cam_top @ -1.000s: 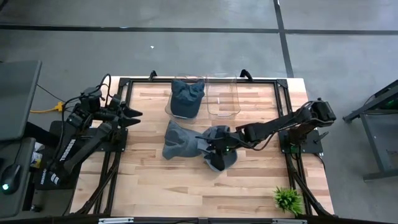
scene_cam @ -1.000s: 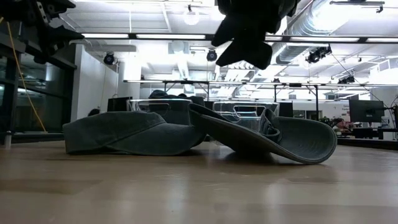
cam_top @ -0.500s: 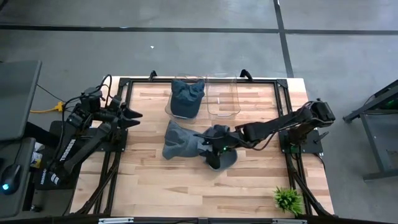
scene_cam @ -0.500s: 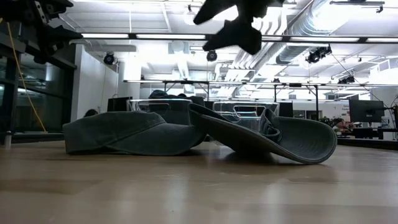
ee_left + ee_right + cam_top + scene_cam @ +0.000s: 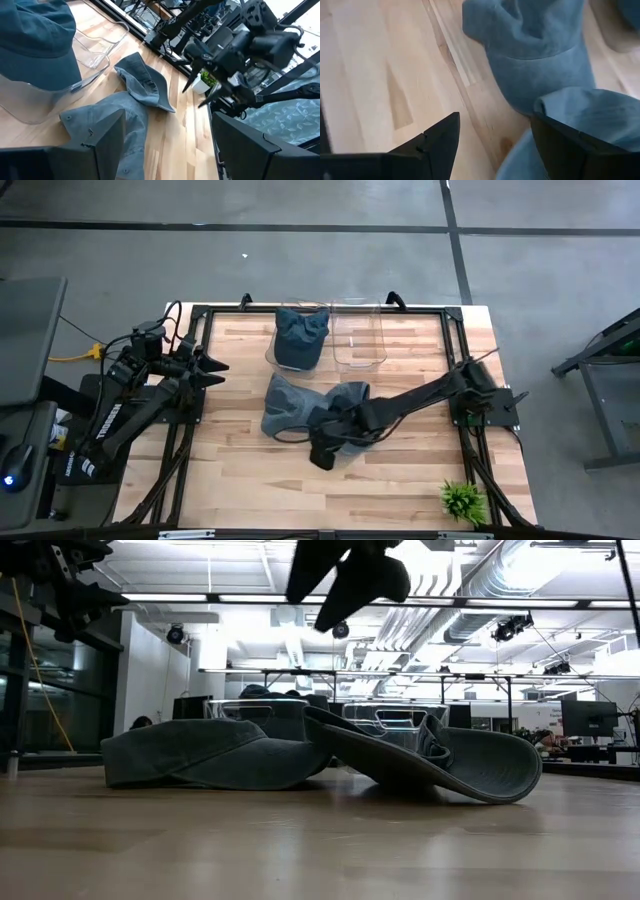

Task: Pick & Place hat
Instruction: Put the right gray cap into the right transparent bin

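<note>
L gripper (image 5: 212, 364) is being held off the table's (image 5: 250, 480) L edge, well apart from the hats; its fingers (image 5: 95, 150) are being kept spread, nothing between them. From the L wrist cam, both loose hats are being seen ahead of those fingers, w/ the R arm beyond.

Hat 1 (image 5: 283, 405) is lying flat on the wood, mid-table, just L of the R gripper's fingertips. Hat 2 (image 5: 345, 400) is lying against it, touching/overlapping it on the R side, brim tilted up in the low view (image 5: 470, 765). Hat 3 (image 5: 300, 337) is sitting inside the L clear bin (image 5: 272, 352) at the far edge; the R clear bin (image 5: 358, 335) is standing just beside it.

R gripper (image 5: 325, 452) is being held above the tabletop, over the near edge of hats 1 & 2, not touching either. Its fingers (image 5: 440, 142) are being kept wide apart, gripping nothing; between and ahead of them, hat cloth and bare wood are being seen. In the low view it is hanging high, clear of the hats (image 5: 345, 575).

A small green plant (image 5: 462, 500) is standing at the near R corner, well apart from the fingers.
</note>
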Motion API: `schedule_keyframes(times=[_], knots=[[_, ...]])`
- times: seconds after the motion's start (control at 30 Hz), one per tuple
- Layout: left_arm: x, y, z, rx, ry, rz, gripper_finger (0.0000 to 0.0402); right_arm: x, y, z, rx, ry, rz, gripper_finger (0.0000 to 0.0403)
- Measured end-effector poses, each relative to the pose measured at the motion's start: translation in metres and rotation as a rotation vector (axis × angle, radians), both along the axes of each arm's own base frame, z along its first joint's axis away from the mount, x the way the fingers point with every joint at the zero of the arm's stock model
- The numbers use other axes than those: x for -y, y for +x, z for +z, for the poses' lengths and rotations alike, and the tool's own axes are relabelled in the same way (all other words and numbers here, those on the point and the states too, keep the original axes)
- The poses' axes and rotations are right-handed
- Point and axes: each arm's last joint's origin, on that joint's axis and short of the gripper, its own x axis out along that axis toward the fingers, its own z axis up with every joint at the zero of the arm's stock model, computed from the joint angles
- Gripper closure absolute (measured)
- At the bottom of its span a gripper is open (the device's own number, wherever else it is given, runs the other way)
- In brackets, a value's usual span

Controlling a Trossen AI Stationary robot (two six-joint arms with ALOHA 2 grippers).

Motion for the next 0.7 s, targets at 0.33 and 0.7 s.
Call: schedule_keyframes(times=[0.33, 0.7], knots=[[0.002, 0.0, -0.001, 0.005, 0.006, -0.038, 0.0129, -0.004, 0.023, -0.033, -0.069, 0.053, -0.108, 0.0164], [0.003, -0.001, -0.005, -0.017, 0.037, -0.056, 0.0129, 0.004, 0.015, -0.036, -0.103, -0.097, -0.216, 0.0165]])
